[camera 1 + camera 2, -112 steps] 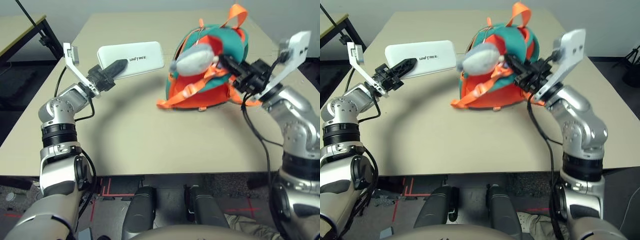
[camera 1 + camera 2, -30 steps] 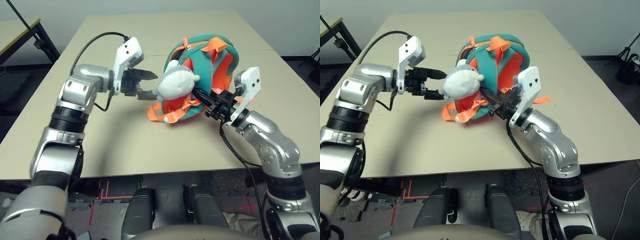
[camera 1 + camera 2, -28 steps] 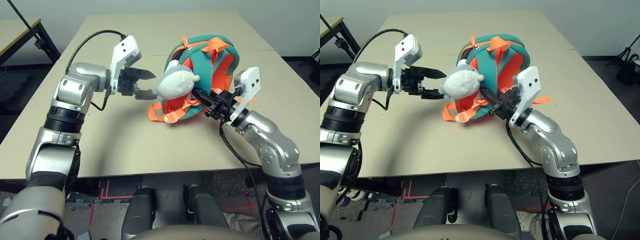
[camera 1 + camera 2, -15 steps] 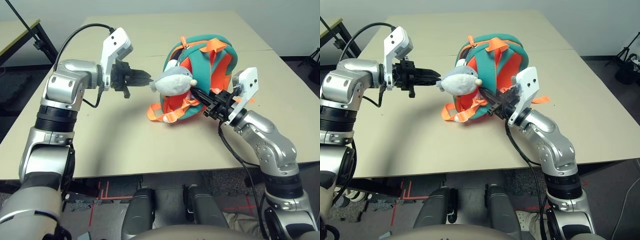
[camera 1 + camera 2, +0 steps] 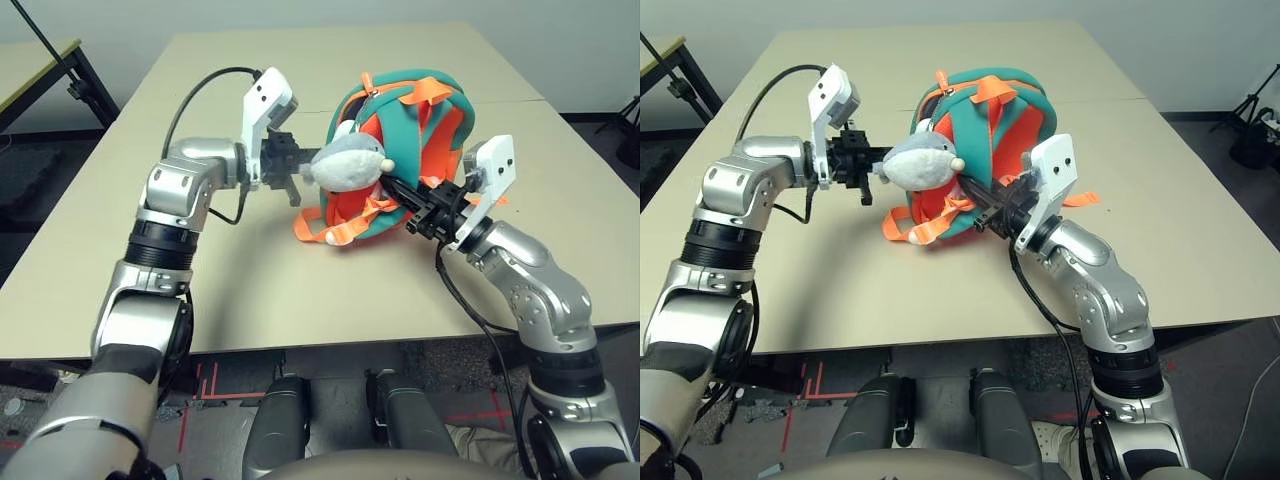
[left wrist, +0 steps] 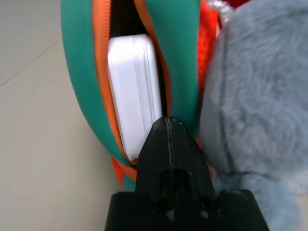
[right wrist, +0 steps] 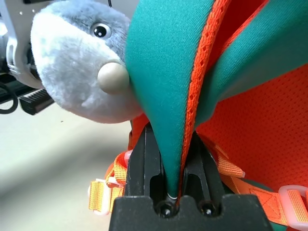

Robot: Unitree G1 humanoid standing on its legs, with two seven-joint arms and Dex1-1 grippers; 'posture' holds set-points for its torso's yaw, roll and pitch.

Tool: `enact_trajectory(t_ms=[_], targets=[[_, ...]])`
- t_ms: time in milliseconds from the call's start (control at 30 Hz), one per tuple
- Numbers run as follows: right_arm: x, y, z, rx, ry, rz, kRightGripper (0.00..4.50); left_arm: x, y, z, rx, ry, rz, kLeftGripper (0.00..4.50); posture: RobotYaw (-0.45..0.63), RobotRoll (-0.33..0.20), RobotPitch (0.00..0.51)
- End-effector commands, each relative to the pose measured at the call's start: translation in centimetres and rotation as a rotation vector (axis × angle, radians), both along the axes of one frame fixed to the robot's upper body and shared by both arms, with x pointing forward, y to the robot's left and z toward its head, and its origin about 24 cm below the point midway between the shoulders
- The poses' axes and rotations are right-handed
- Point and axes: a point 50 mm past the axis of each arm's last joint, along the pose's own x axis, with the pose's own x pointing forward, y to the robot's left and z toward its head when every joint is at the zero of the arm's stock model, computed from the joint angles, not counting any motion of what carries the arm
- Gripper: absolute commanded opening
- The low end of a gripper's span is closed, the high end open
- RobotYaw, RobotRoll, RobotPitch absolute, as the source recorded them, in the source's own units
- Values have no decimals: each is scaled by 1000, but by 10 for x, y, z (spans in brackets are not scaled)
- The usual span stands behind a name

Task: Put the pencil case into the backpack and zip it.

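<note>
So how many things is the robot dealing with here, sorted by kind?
Backpacks: 1, the backpack
Cases: 1, the pencil case, inside the backpack's opening
Plush toys: 1, the grey shark
Total: 3

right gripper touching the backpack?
Touching. In the right wrist view the right gripper is shut on a teal strap of the backpack, the fabric pinched between both black fingers.

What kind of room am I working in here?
Probably a lab or test room: a plain beige table holding only the backpack, a second table nearby, and red floor tape.
</note>
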Motion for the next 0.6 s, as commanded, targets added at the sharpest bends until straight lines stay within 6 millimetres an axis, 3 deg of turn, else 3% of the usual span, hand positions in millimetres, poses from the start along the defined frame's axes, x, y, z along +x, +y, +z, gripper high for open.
enact_trajectory(t_ms=[33,300,433,600], targets=[[-5,7,1,4,-11,42,97,8,1,-6,16,-22,51,0,39,0,81],[-5,8,1,4,-9,46,97,19,-8,-13,-65,-84,113,0,41,0,82],[-5,9,1,5,-7,50,97,13,-26,-22,-140,-32,58,0,38,0,85],[-5,9,0,3,-2,52,97,4,-25,-19,-119,-25,0,0,43,0,86]])
